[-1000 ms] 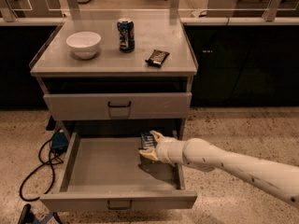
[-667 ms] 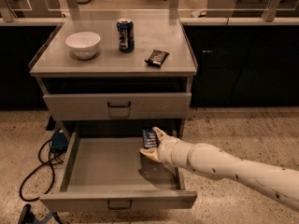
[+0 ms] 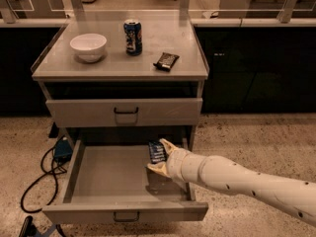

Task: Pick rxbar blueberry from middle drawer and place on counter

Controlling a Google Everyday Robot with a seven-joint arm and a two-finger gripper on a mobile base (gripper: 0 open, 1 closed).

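Clearly the rxbar blueberry (image 3: 156, 152), a small flat bar in a dark blue wrapper with pale lettering, is pinched upright between the two pale fingers of the gripper (image 3: 160, 157). The gripper sits low inside the middle drawer (image 3: 106, 174), a wide shallow grey metal drawer that stands pulled out. The bar seems to hang clear of the drawer floor, with a shadow under the gripper.

The hold looks to be on the thin edges of a slick wrapper, so I judge it could twist or slip out during the lift. Just above the gripper hangs the closed upper drawer (image 3: 163, 111), with a grey front panel and a dark handle. A straight rise would likely carry the bar up in front of that panel. The cream-coloured arm (image 3: 237, 179) crosses the drawer's right wall and could catch on it.

Apart from what the gripper holds, the drawer floor shows nothing. Higher up and beyond the gripper, the counter (image 3: 113, 67), a flat pale grey metal top, bears three things:
- a round white bowl (image 3: 88, 46), seemingly empty, off to the left
- a blue drink can (image 3: 133, 37) nearer the middle
- a dark brown wrapped bar (image 3: 166, 60) almost overhead, which a careless placement might nudge
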